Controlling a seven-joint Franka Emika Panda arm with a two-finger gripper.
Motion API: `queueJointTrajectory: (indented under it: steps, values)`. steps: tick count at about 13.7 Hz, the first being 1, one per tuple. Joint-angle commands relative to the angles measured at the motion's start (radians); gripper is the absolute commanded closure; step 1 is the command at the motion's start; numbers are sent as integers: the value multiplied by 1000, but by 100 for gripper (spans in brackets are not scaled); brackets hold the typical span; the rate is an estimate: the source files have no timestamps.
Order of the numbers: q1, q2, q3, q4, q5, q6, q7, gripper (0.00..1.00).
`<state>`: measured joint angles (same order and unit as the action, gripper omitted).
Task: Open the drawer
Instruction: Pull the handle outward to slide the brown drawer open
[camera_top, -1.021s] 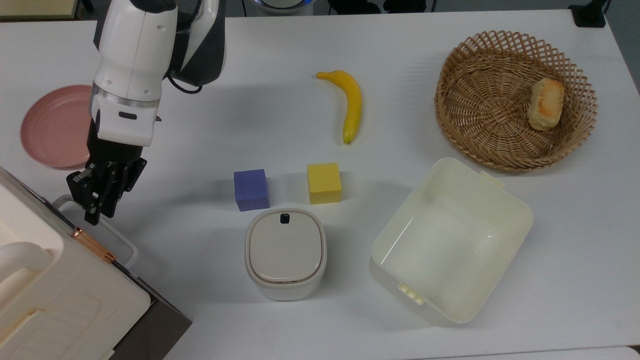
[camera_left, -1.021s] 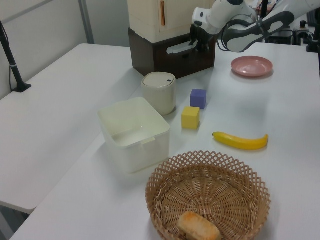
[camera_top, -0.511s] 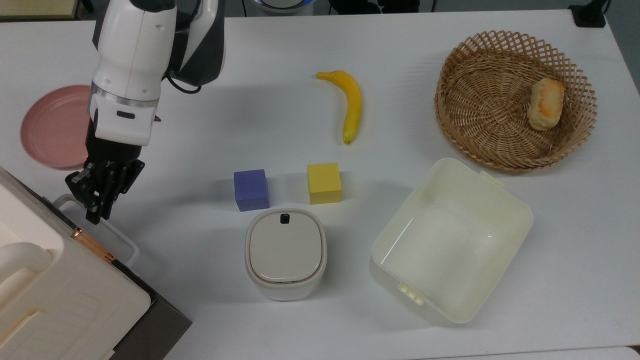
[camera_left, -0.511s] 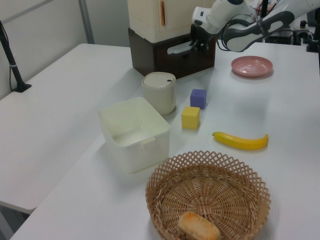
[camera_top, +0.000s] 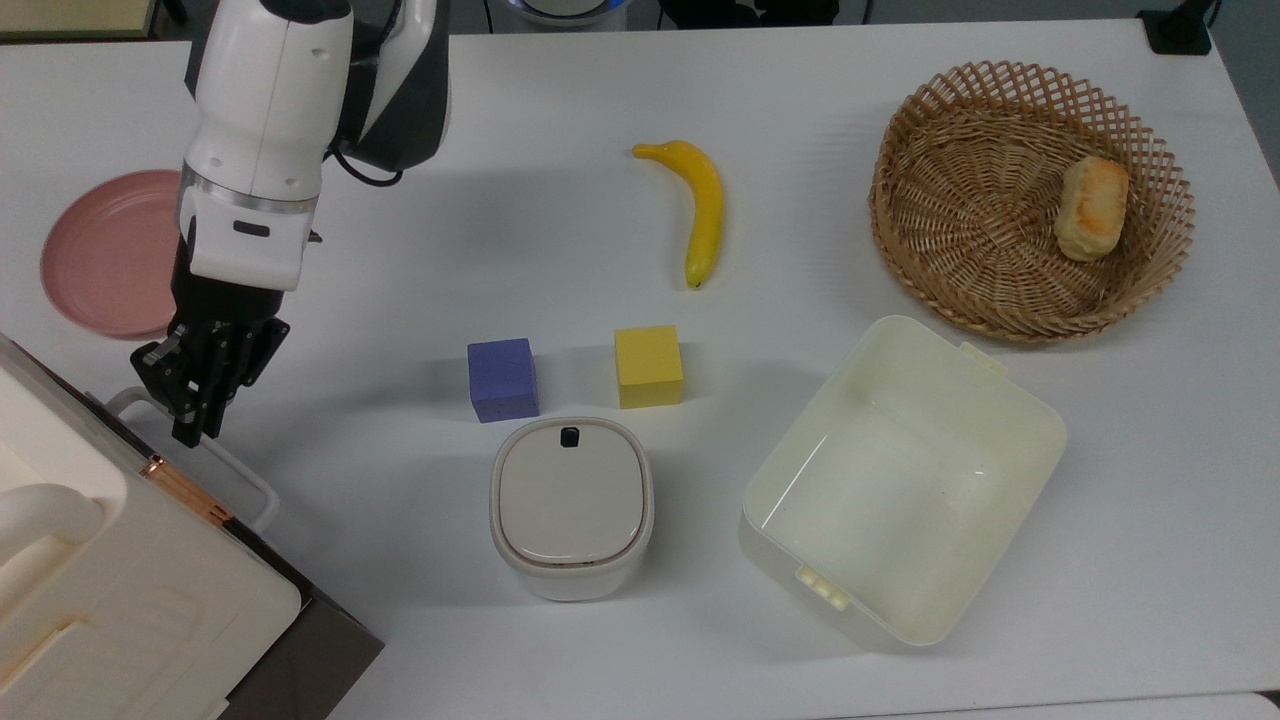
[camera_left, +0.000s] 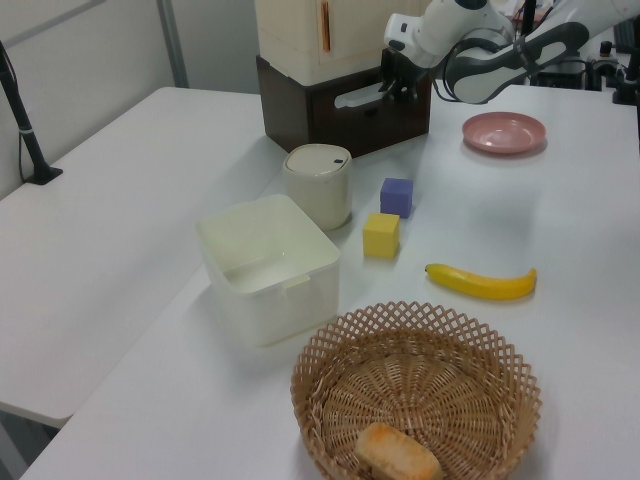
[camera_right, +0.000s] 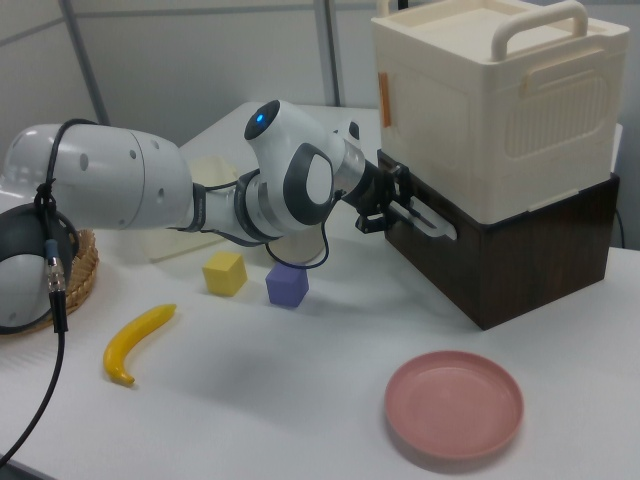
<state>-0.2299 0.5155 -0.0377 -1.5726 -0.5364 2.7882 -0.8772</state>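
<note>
Two fingers at white handle of drawer, can't tell if clamped; drawer front flush, closed.

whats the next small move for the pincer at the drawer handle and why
Probably a short, straight pull away from the dark brown drawer front. The black pincer sits at the white rectangular loop handle, at its end on the right view's left, and the front lies flush under the cream box, so the drawer appears closed. Whether the handle is clamped cannot be told, so confirm that first.
</note>
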Motion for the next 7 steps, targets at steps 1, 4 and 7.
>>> queueJointTrajectory:
  steps: [1, 4, 7]
  values:
    - [4, -97, 9, -139, -20, 22, 26, 89]
    - [7, -155, 10, -208, -24, 22, 38, 89]
    - [12, -235, 10, -312, -22, 22, 40, 89]
